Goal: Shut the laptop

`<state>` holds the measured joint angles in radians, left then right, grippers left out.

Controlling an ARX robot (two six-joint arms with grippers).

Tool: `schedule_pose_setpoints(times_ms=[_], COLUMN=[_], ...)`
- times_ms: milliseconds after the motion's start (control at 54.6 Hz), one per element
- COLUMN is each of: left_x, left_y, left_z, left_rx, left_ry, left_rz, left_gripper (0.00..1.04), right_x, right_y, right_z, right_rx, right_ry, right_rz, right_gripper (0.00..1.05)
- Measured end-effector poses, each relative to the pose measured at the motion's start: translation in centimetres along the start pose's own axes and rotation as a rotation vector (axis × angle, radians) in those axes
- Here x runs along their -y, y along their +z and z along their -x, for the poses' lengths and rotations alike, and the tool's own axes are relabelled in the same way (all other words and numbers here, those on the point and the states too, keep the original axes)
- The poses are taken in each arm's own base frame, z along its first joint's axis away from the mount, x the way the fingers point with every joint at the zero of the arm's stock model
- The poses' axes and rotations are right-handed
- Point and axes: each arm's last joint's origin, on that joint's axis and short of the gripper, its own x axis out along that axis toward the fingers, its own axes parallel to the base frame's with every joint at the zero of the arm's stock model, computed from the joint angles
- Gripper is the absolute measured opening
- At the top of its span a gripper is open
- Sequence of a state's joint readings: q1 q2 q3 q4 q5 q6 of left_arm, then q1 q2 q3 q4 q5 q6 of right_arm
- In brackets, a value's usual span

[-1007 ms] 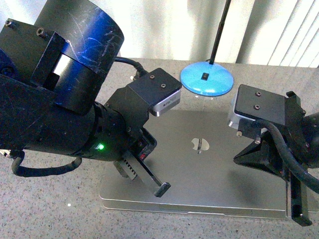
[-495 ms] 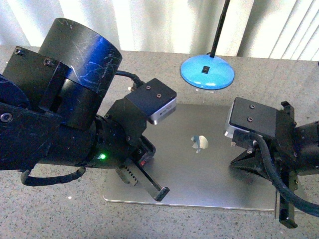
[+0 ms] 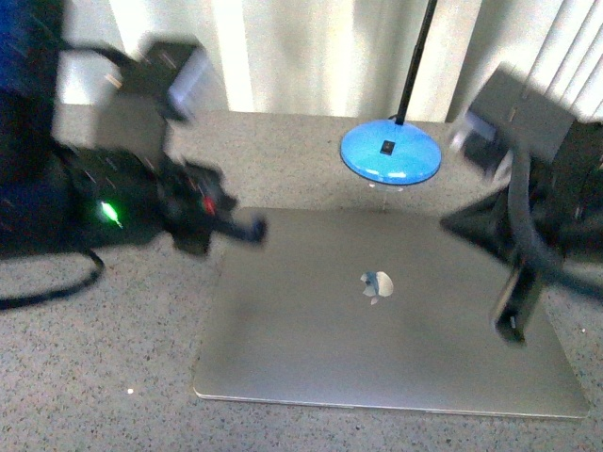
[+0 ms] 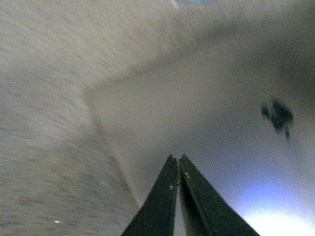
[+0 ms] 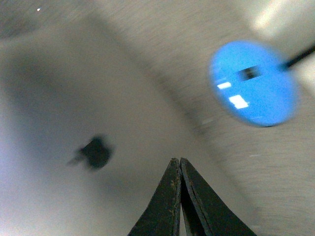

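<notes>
The silver-grey laptop [image 3: 377, 320] lies shut and flat on the speckled table, lid up, with the apple logo [image 3: 377, 283] showing. My left gripper [image 3: 252, 229] is shut and empty, raised above the lid's far left corner, blurred by motion. My right gripper [image 3: 513, 325] is shut and empty, raised over the lid's right side. In the left wrist view the shut fingers [image 4: 177, 160] hover above the lid [image 4: 206, 123] near its corner. In the right wrist view the shut fingers [image 5: 178, 161] hover over the lid [image 5: 74, 123] near its edge, with the logo [image 5: 95, 152] beside them.
A blue round lamp base [image 3: 390, 153] with a thin black stem stands just behind the laptop; it also shows in the right wrist view [image 5: 253, 89]. White vertical blinds [image 3: 311, 56] hang behind the table. Speckled grey tabletop [image 3: 104, 367] surrounds the laptop.
Both arms have lifted up and back off the lid, the left one toward the left, the right one straight back. The laptop lies shut as before.
</notes>
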<state>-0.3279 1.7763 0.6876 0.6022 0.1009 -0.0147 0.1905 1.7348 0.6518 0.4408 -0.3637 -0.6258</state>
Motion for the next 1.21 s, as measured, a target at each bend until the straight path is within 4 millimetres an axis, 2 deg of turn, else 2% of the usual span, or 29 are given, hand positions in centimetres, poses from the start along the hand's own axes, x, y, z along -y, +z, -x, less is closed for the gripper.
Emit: schedule_pose_setpoints(times_ms=[37,110,201,238,311,385,513,586,769,1209], left_x=[-0.8,-1.8,-1.7,-1.4,-1.6,-2.2,-3.0,-3.1,-3.4,-3.3], left_y=[1.7,3.6,3.0,2.4,1.1,0.9,0.4,-0.3,-1.9,-4.4], left_z=[1.2,2.6,2.4,2.1,3.2,4.8,7.5,8.6,11.4,16.2], left_rx=[0.092,0.194,0.172,0.165,0.354,0.449,0.498,0.494,0.482,0.476], left_ry=[0.069,0.118,0.103,0.119,0.317,0.374,0.418,0.404,0.409,0.409], left_rz=[0.08,0.186,0.235,0.217,0.13,0.103,0.075,0.065,0.051,0.049], left_gripper=[0.22,0.38,0.57,0.61,0.46,0.35,0.13,0.03,0.04,0.04], right_x=[0.9,1.9,1.6,1.4,0.8,0.3,0.1,-0.3,-1.5,-3.7], right_y=[1.2,2.3,1.9,1.6,0.5,-0.4,-0.2,-0.4,-1.2,-3.5], right_z=[0.8,1.9,1.6,1.4,1.7,3.3,6.0,7.1,10.1,14.3], right_rx=[0.044,0.102,0.092,0.093,0.198,0.309,0.435,0.432,0.44,0.435], right_ry=[-0.105,-0.176,-0.164,-0.183,-0.508,-0.669,-0.725,-0.714,-0.717,-0.715], right_rz=[-0.074,-0.203,-0.284,-0.305,-0.399,-0.467,-0.498,-0.51,-0.519,-0.527], right_gripper=[0.06,0.21,0.43,0.47,0.34,0.21,0.02,0.03,0.03,0.03])
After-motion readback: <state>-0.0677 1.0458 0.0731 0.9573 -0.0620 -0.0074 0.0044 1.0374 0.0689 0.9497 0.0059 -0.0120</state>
